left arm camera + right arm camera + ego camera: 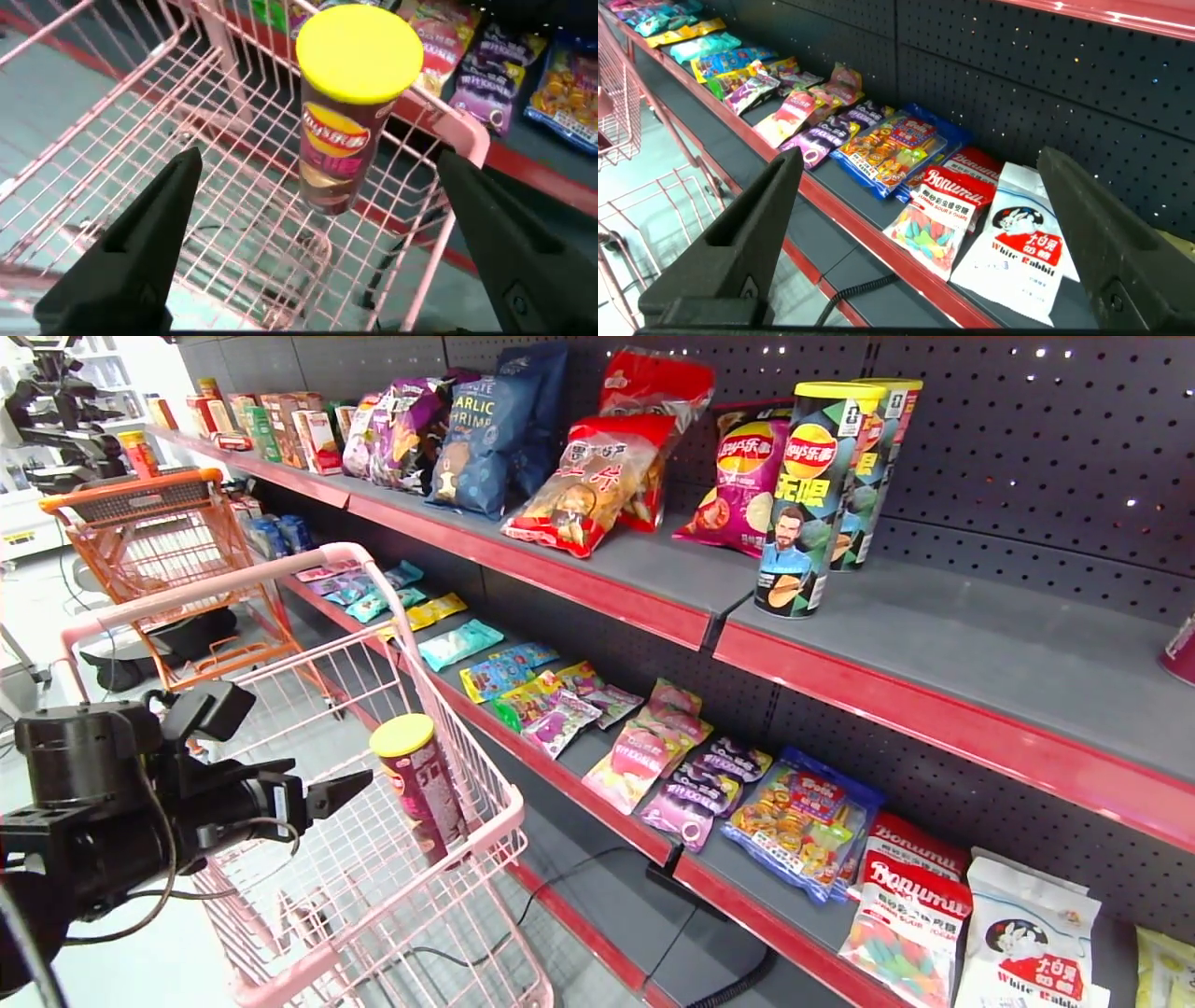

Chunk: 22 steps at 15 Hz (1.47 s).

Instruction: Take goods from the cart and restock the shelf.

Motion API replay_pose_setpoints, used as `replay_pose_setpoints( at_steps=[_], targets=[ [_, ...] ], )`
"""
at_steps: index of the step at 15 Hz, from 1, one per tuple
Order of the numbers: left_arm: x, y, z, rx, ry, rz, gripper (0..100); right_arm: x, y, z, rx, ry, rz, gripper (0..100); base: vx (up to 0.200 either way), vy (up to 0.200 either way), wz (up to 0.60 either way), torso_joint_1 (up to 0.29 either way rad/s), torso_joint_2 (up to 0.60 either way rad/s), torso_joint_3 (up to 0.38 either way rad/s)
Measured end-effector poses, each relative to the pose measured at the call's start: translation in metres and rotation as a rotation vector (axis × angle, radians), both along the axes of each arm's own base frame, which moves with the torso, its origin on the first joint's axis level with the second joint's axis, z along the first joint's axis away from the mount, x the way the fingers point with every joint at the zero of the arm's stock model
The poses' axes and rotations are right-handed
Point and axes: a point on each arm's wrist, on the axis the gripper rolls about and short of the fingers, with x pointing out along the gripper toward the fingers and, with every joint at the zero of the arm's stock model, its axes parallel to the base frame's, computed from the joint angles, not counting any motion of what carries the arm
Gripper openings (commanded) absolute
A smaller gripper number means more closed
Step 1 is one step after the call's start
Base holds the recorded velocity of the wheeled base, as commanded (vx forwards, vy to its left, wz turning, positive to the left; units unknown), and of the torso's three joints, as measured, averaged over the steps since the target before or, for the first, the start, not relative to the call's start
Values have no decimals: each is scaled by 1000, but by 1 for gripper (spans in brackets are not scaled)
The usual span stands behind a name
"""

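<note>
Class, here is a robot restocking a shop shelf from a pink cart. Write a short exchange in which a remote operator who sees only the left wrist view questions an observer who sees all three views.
Operator: I see the can upright in the pink cart, ahead of my open left gripper. Is there room for it higher up?
Observer: Yes. In the head view, two yellow-lidded cans stand on the top shelf, with bare grey shelf to their right.
Operator: Where is the right gripper?
Observer: The right wrist view shows it open over the lower shelf, facing a white bag and other sweets.
</note>
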Motion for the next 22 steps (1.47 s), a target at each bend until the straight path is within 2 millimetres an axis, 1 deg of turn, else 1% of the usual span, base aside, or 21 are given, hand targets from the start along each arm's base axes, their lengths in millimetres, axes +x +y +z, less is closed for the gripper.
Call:
replay_pose_setpoints(
  at_steps=[2,6,8,10,12,14,18,21,22],
  targets=[
    [12,4,-10,14,20,-34,100,0,0,0,0,0,0,100,0,0,0,0,0,0],
    [29,10,-33,69,41,-129,100,0,0,0,-2,0,0,100,0,0,0,0,0,0],
    [40,11,-40,75,20,-145,100,0,0,0,-2,0,-1,100,0,0,0,0,0,0],
    [55,11,-46,78,-20,-182,100,0,0,0,-2,0,0,100,0,0,0,0,0,0],
    [67,7,-53,75,-35,-240,100,0,0,0,-2,0,0,100,0,0,0,0,0,0],
    [72,2,-60,75,-31,-270,100,0,0,0,-3,0,0,100,0,0,0,0,0,0],
    [89,-10,-64,81,-54,-314,100,0,0,0,-3,-1,0,100,0,0,0,0,0,0],
    [95,-22,-68,85,-53,-342,100,0,0,0,-2,-1,0,100,0,0,0,0,0,0],
    [95,-24,-70,87,-50,-347,0,0,0,0,-3,-2,0,100,0,0,0,0,0,0]
  ],
)
